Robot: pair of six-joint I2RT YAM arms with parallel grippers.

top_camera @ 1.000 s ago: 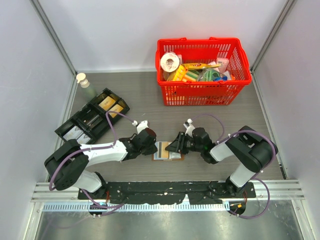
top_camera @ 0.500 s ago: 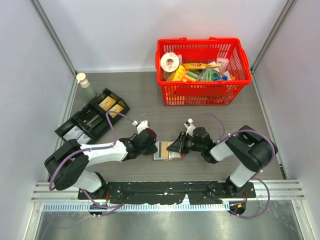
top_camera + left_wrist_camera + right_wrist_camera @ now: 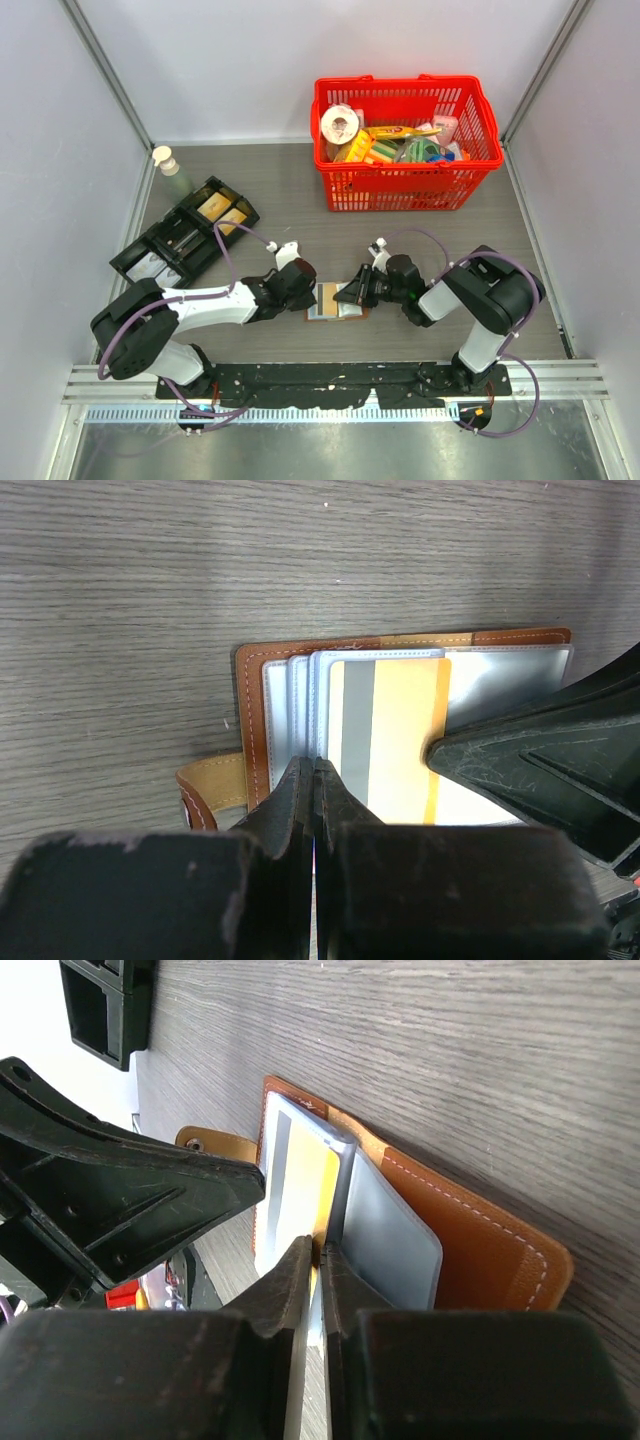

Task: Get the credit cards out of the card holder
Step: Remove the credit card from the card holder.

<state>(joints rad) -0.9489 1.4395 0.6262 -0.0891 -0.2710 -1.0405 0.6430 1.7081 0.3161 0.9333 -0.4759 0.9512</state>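
Note:
The card holder (image 3: 322, 311) lies open on the table between the two arms, brown leather outside (image 3: 250, 705) with pale grey sleeves (image 3: 388, 1232) inside. A yellow, grey and white credit card (image 3: 395, 735) lies on its sleeves. My left gripper (image 3: 313, 766) is shut, and its tips press down on the left sleeves beside the closing tab (image 3: 212, 785). From the right, my right gripper (image 3: 322, 1250) is shut on the near edge of the credit card (image 3: 296, 1192). In the top view the left gripper (image 3: 306, 290) and right gripper (image 3: 347, 294) meet over the holder.
A red basket (image 3: 400, 83) full of groceries stands at the back right. A black compartmented tray (image 3: 185, 240) lies at the left with a small bottle (image 3: 167, 160) behind it. Grey walls close in both sides.
The right gripper's jaws have closed from partly open onto the card's edge. The left gripper has stayed shut on the holder, shifting only slightly.

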